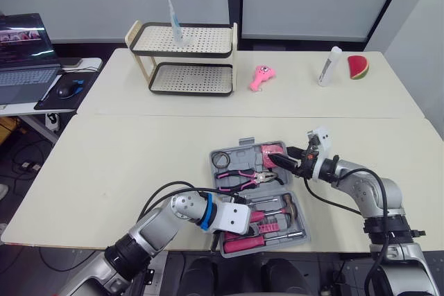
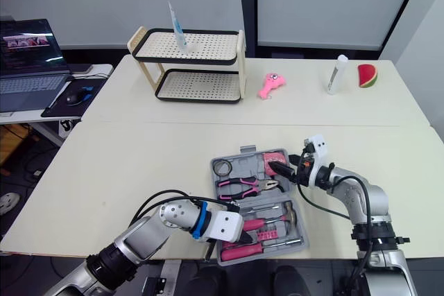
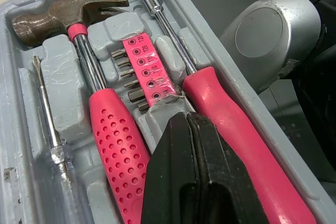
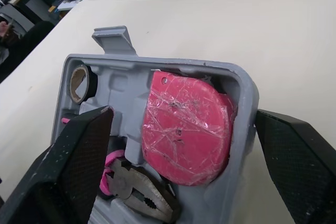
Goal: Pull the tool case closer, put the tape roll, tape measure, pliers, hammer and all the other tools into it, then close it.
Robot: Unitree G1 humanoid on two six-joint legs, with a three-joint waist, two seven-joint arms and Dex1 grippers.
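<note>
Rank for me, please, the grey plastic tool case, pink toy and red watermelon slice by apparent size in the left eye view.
Largest: grey plastic tool case.
Then: pink toy and red watermelon slice, about alike, so unranked.

- Grey open laptop [image 1: 24,60]: cut off at the picture's edge.
- Pink-handled steel hammer [image 3: 107,129]: grip end runs out of frame.
- Pink-handled black pliers [image 4: 142,192]: handles behind the right gripper [image 4: 181,114].

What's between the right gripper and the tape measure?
Nothing over the tape measure, seated in a corner pocket of the tool case. The right gripper has open fingers straddling it, but the case wall separates one finger from it.
</note>
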